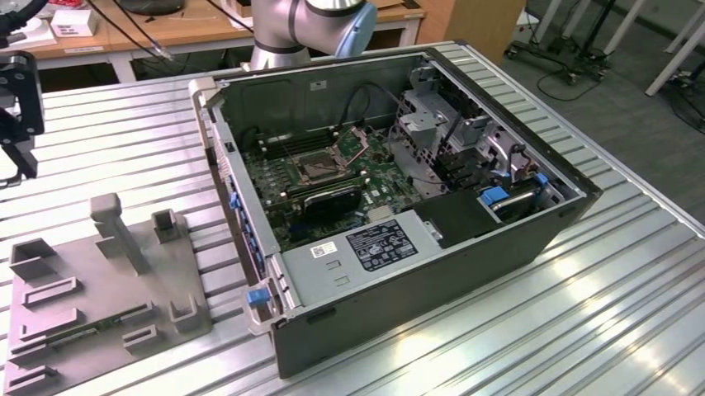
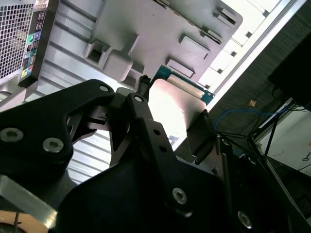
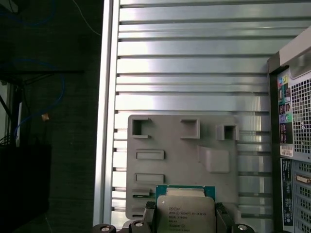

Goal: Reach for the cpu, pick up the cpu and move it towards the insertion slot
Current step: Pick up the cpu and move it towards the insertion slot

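The end effector [image 3: 184, 217] is closed on the cpu [image 3: 185, 212], its two black fingers [image 3: 148, 213] pinching opposite edges of the chip. The silvery top plate and thin green rim show between them in both wrist views. The cpu hangs in the air over the grey plastic tray [image 3: 184, 133], clear of its surface. That puts it well apart from the insertion slot [image 1: 319, 169], which sits framed in silvery metal on the green motherboard [image 1: 369, 148] inside the open computer case [image 1: 441, 256].

The step in hand appears to be the carry toward the slot. Doing it well likely means keeping the chip flat and the grip on its edges only, since a tilt could let it slip between the pads. The path should rise over the case's side wall [image 1: 226, 165] rather than graze it. The chip's sides should also be squared to the socket frame before it gets close.

The tray lies on the ribbed metal tabletop [image 1: 551, 330] at the exterior view's left. One of its recesses holds a long green circuit strip [image 1: 82, 334]. The recesses seen in the first wrist view look bare. The case holds the motherboard, cables and drive bays.
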